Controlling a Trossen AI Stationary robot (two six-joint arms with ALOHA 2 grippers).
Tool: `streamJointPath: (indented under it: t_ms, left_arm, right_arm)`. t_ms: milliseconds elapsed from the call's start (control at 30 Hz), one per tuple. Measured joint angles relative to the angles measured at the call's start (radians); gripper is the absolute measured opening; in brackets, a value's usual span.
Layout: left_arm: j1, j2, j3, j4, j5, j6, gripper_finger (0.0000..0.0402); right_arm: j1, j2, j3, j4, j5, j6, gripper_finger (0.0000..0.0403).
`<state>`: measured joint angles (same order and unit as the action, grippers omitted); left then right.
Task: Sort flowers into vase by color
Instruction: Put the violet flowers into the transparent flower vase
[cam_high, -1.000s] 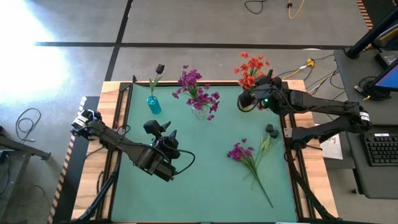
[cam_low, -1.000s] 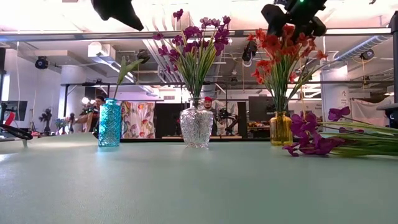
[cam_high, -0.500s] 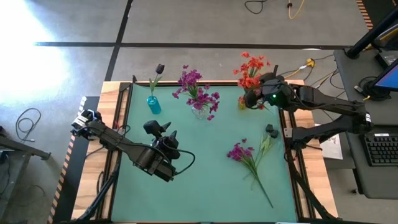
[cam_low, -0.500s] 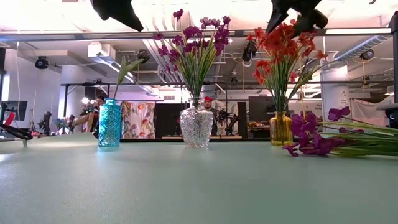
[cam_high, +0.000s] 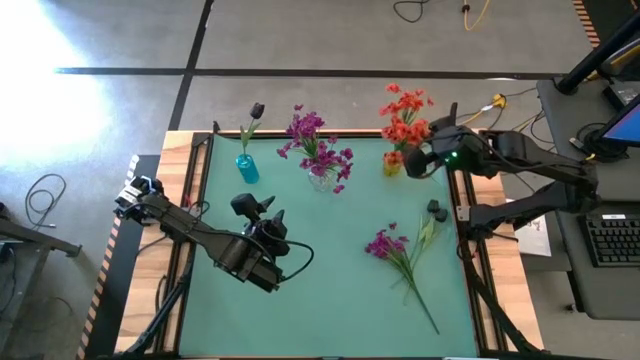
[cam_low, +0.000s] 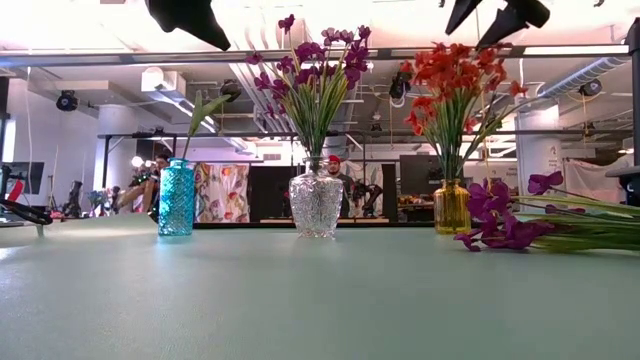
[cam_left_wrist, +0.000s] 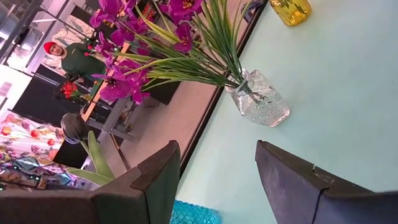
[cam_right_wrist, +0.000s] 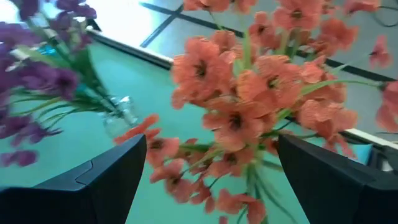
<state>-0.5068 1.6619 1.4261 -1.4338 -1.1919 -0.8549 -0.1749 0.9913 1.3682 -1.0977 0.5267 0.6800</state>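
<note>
Sorting looks mostly done, judging by how things lie. Right gripper (cam_high: 421, 163) hovers with its fingers spread apart and nothing between them, just beside and above the orange-red flowers (cam_high: 403, 112), which stand upright in the yellow vase (cam_low: 452, 207) directly ahead of that gripper. Farther off on its left-arm side, the clear vase (cam_low: 316, 203) holds a full bunch of magenta flowers (cam_low: 318, 62), and beyond that the blue vase (cam_low: 176, 197) carries one dark bud (cam_high: 257, 110).

Left gripper (cam_high: 258, 213) waits over the middle of the green surface (cam_high: 330, 290), its fingers apart and empty, with the clear vase ahead of it.

What remains lies nearer the front edge than the right gripper: a loose magenta stem (cam_high: 398, 252) flat on the surface, and close by it, toward the right arm's base, a pair of dark buds (cam_high: 436, 209) also lying loose. By my reading, the magenta stem belongs in the clear vase and the dark buds in the blue one, so a few placements are left.
</note>
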Motion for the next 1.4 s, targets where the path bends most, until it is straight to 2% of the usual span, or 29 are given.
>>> streamJointPath:
  t_ms: [500,700,933,1133,1300,1400]
  left_arm:
    - [0.0,0.001,0.0,0.043,0.013,0.001,0.0196]
    - [-0.001,0.001,0.0,0.131,0.171,0.071,0.0196]
    - [-0.021,0.002,-0.008,0.431,0.432,0.362,0.0196]
    - [-0.06,0.002,-0.096,0.732,0.529,0.602,0.0195]
    - [-0.069,0.002,-0.221,1.017,0.606,0.604,0.0182]
    - [-0.069,0.002,-0.248,1.056,0.674,0.498,0.0172]
  right_arm:
    - [0.083,0.0,0.096,0.004,-0.068,0.012,0.0354]
    - [0.111,0.0,0.125,0.057,-0.24,-0.011,0.0354]
    - [0.181,0.012,0.11,0.083,-0.483,0.004,0.0354]
    - [0.306,0.082,0.085,0.061,-0.504,0.098,0.0354]
    - [0.411,0.163,0.084,0.025,-0.505,0.174,0.0352]
    - [0.459,0.208,0.084,0.002,-0.505,0.219,0.0352]
